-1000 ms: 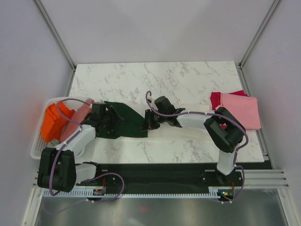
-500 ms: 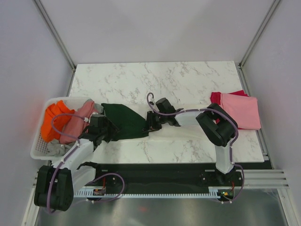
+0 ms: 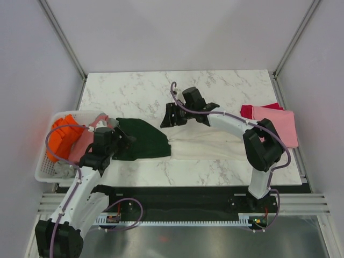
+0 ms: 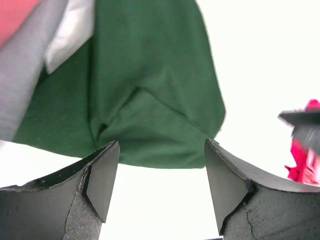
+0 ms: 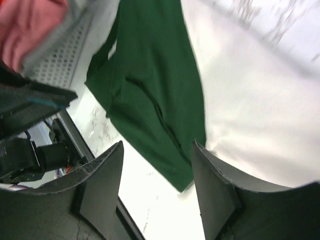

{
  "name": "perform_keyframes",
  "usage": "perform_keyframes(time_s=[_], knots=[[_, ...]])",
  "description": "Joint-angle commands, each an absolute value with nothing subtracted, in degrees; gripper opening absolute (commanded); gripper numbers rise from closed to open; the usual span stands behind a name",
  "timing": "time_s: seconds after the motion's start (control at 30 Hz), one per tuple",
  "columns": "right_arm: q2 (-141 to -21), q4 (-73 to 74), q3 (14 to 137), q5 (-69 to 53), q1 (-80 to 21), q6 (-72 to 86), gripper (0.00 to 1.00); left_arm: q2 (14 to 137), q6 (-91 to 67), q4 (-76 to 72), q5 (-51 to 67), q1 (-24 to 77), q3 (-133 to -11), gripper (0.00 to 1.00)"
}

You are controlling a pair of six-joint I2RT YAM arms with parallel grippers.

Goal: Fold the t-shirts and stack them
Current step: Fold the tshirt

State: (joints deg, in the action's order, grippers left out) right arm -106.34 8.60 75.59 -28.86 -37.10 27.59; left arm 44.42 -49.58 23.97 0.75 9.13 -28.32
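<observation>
Past green sleeve (image 3: 144, 141) edge, open marble (image 3: 226, 88)

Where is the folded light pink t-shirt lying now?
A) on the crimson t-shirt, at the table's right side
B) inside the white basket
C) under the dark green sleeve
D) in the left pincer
A: the pink t-shirt rests on the crimson t-shirt, near the right edge of the table.
</observation>
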Motion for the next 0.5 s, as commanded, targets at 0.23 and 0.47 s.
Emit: perform_keyframes(time_s=[0.23,0.47], knots=[[-126.7,24.4,104.7,-35.2,-33.3,13.3,0.66,39.4,-44.6,31.8,4.3,9.2,-34.6,0.78],[-139.0,32.6,119.1,-35.9,-32.9,8.2,0.66,37.5,-42.9,35.9,3.3,9.1,-38.1,0.79]])
